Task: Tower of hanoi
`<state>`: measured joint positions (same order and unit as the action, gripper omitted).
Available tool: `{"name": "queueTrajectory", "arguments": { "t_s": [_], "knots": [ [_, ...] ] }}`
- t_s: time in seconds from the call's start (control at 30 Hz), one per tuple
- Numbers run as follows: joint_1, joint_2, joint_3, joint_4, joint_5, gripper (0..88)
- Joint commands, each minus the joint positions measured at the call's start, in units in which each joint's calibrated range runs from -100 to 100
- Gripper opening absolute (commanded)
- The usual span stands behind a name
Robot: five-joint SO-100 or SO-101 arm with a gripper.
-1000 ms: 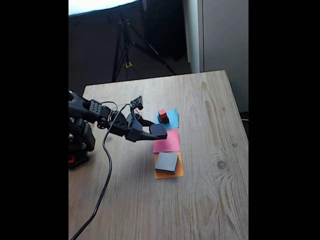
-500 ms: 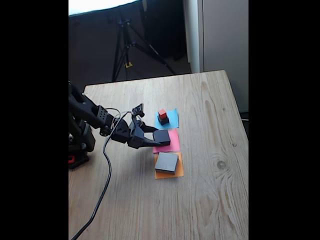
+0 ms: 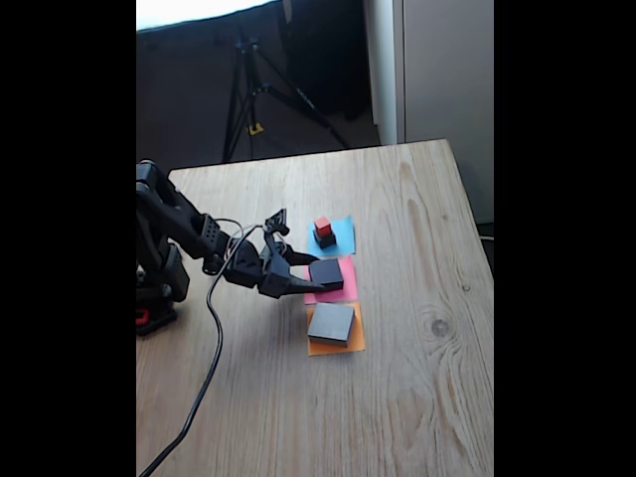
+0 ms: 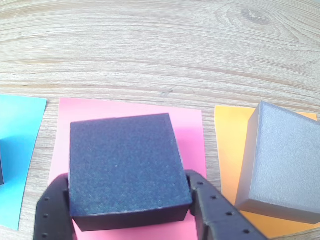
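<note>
Held block (image 3: 326,272) now over pink square (image 3: 345,288).

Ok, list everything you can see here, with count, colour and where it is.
Blocks: three, dark grey; large one on the orange paper, medium one over the pink paper in the gripper, small one on the blue paper.
Cube: one, red, on the small block.
Papers: three, blue, pink, orange, in a row on the table.
Table: one, light wood.
Tripod: one, black, behind the table.
Cable: one, black, along the table.
Gripper: one, black, shut on the medium block.
</note>
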<state>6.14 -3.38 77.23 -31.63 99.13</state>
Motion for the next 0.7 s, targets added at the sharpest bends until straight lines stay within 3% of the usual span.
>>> {"name": "queueTrajectory", "arguments": {
  "t_s": [0.0, 0.67],
  "knots": [
    [1.1, 0.7, -1.1, -0.8, 0.9, 12.8],
    [1.1, 0.9, 0.4, -4.3, 0.9, 31.2]
  ]
}}
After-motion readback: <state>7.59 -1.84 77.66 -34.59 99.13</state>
